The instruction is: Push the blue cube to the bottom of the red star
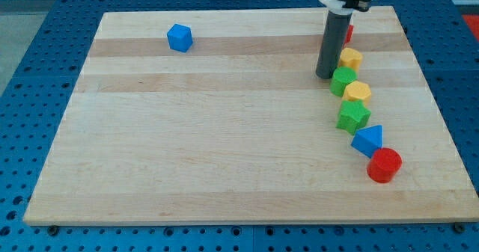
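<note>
The blue cube [179, 37] sits near the top left of the wooden board [224, 147]. The red star [349, 33] is at the top right, mostly hidden behind my rod; only a red sliver shows. My tip [325, 76] rests on the board just left of a green block [343, 81], far to the right of the blue cube and a little below the red star.
A curved row of blocks runs down the right side: a yellow block [350, 58], the green block, a yellow hexagon [357, 92], a green star [353, 117], a blue triangle [368, 140] and a red cylinder [384, 165].
</note>
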